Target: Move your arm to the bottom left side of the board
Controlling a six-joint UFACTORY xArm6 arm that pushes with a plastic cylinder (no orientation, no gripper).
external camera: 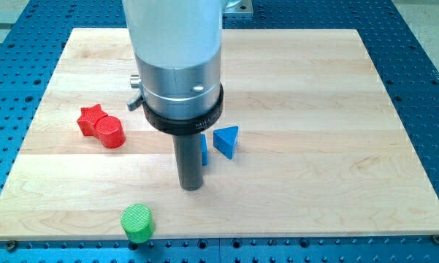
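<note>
Now my tip (192, 187) — beside blue block (204, 150).

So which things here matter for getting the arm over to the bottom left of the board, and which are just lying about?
Part of the job:
- my tip, near the board's middle bottom
- the wooden board, whose bottom left corner is the goal

Just lying about:
- red star
- red cylinder, touching the star
- green cylinder, nearest that corner
- blue triangle
- another blue block, mostly hidden behind the rod

A blue block (204, 150) is mostly hidden behind the rod, so its shape cannot be told. The arm's upper part runs off the view's top.
</note>
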